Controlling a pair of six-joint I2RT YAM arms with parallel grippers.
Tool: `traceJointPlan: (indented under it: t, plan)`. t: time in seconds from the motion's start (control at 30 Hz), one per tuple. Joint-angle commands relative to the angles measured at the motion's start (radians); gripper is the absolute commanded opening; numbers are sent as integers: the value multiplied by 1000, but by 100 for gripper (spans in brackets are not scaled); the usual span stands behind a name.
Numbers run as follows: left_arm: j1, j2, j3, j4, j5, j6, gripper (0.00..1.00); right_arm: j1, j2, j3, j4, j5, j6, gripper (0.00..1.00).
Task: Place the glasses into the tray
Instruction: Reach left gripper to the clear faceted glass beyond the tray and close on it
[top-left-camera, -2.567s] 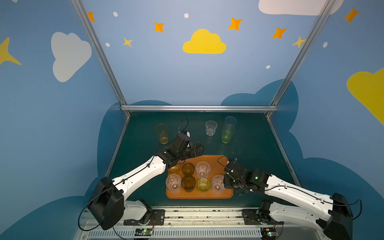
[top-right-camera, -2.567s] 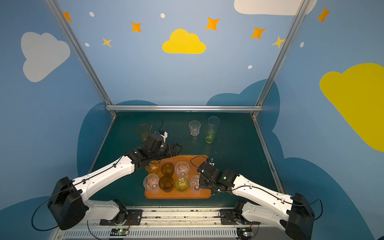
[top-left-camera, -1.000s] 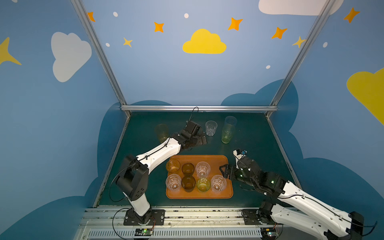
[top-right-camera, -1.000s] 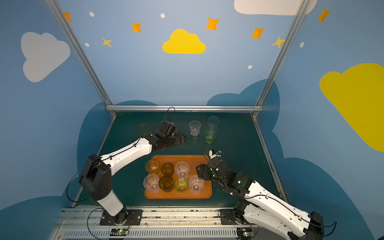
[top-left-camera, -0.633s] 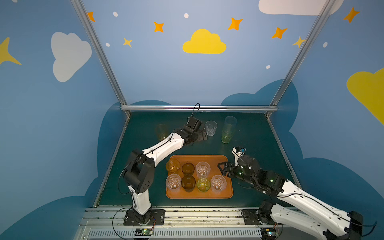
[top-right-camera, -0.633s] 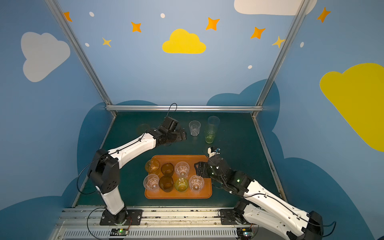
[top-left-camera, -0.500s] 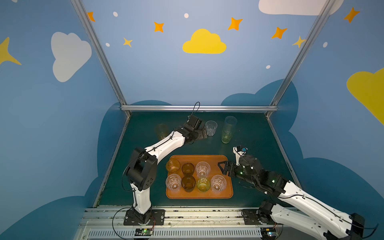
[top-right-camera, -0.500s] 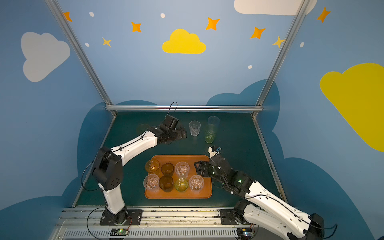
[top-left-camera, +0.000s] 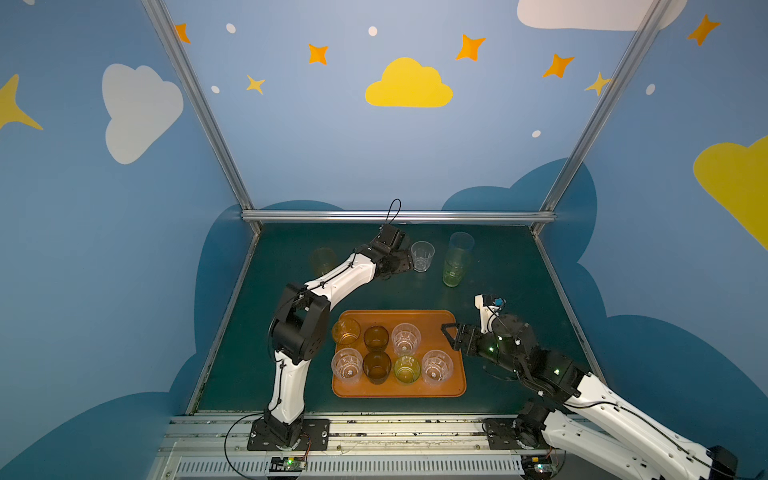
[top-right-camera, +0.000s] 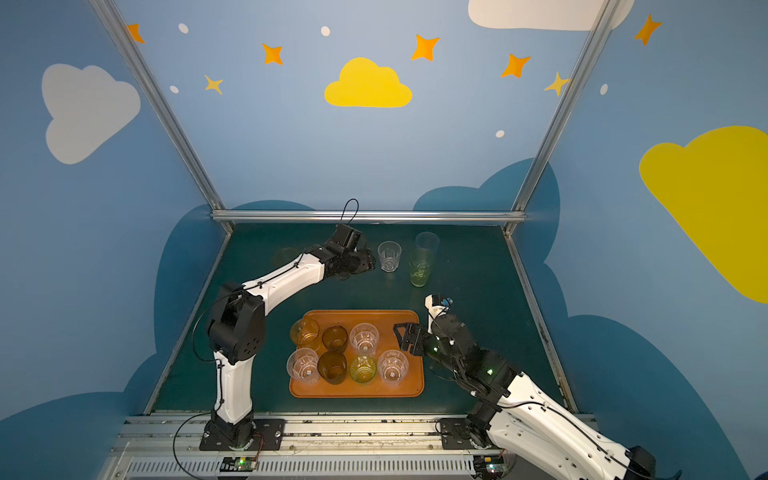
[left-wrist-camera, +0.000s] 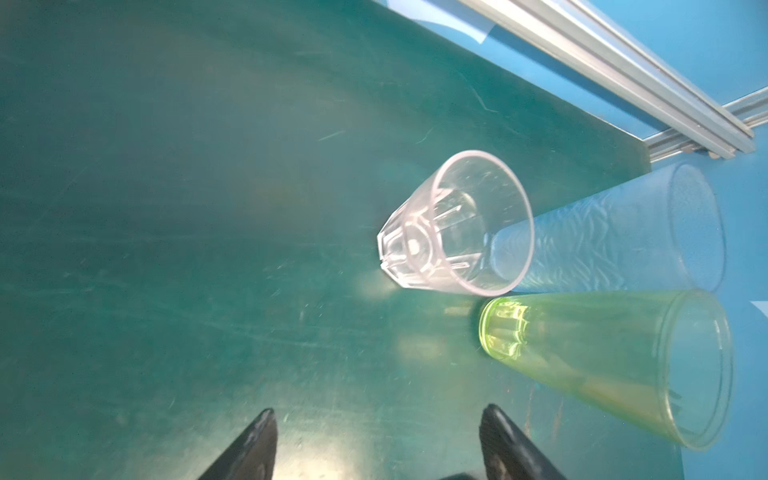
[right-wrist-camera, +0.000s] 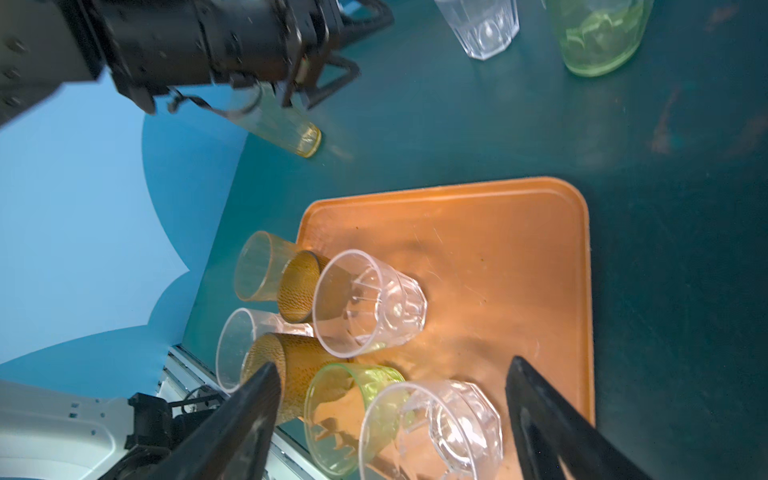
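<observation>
Left wrist view shows the left hand, spread and empty, just short of the upright clear glass, which stands on the desk directly ahead; the right hand, likewise spread, sits well apart from that glass.

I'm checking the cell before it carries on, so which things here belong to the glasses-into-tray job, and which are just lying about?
Job: tray; seven glasses in it; short clear glass, tall greyish-clear glass, tall green glass and tall amber glass, on the table.
Lying about: nothing loose; only the aluminium frame.
</observation>
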Motion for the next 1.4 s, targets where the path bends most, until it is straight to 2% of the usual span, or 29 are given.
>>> traceJointPlan:
  t: [0.0, 0.43, 0.97, 1.37]
  plan:
    - [5, 27, 45, 13, 15, 2, 73, -5, -23, -20, 18, -8, 26, 84]
    - [12, 148, 181, 14, 50, -55, 63, -6, -48, -87, 64, -16, 82, 84]
    - [27, 254, 309, 23, 31, -61, 63, -6, -43, -97, 51, 2, 93, 84]
    - [32, 344, 424, -17, 22, -73, 55, -7, -44, -97, 53, 5, 92, 84]
